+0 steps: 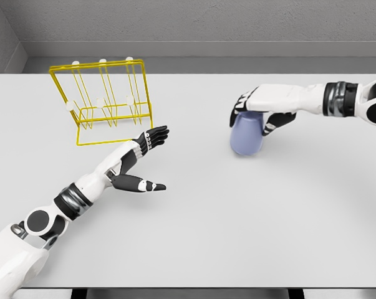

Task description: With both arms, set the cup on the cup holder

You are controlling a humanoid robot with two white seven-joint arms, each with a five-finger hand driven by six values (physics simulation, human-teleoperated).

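Cup: pale lilac, mouth down on the table, right of centre, well apart from the holder.
Right hand: comes in from the right edge, sits on top of the cup, palm over its upturned base.
Right fingers: curled down around the cup's upper part; dark fingertips show on the left side, the thumb on the right side; grasping the cup.
Cup vs fingers: cup body hangs below the hand, lower half uncovered, bottom rim touching the table.
Holder: yellow wire rack with white-tipped pegs, far left of the table, standing, tilted frame; nothing on it.
Left hand: between holder and cup, just right of the holder's front corner, above the table.
Left fingers: stretched out flat, pointing up-right, thumb splayed toward the right; released, holding nothing.
Left arm: enters from lower left corner, forearm angled up toward the holder.
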